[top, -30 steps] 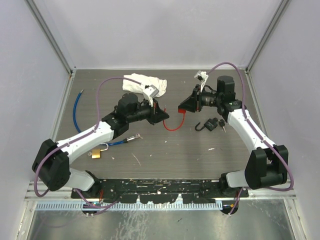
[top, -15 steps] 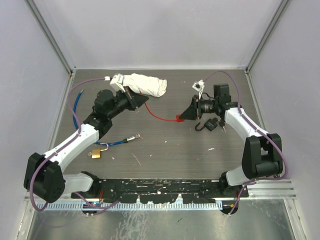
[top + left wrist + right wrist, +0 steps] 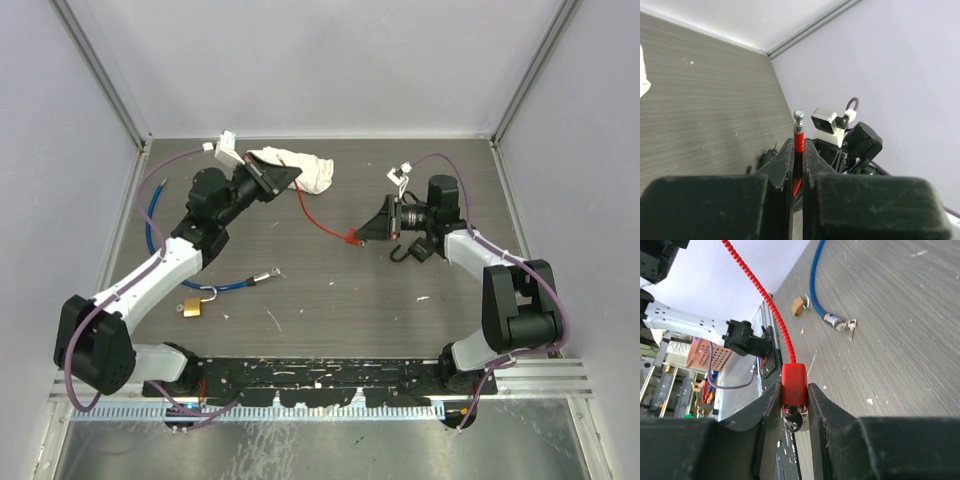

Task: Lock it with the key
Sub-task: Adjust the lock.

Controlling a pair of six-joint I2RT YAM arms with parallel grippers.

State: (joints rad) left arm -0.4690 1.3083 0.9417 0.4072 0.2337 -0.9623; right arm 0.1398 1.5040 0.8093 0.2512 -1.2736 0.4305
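The left gripper (image 3: pixel 798 148) was clamped on the red cable (image 3: pixel 318 218) just below its metal tip (image 3: pixel 798 117). The right gripper (image 3: pixel 794 392) pinched the cable's red lock body (image 3: pixel 793 380), and the cable stretched between them above the table (image 3: pixel 340 300).

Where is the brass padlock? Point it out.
In the top view the brass padlock lies on the table's left side, beside the left arm's white link, at the near end of the blue cable.

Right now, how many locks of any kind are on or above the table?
4: red cable lock gripped by left fingers and right fingers; black padlock beside the right fingers; brass padlock at near left; blue cable lock beside it. The cloth may hide more.
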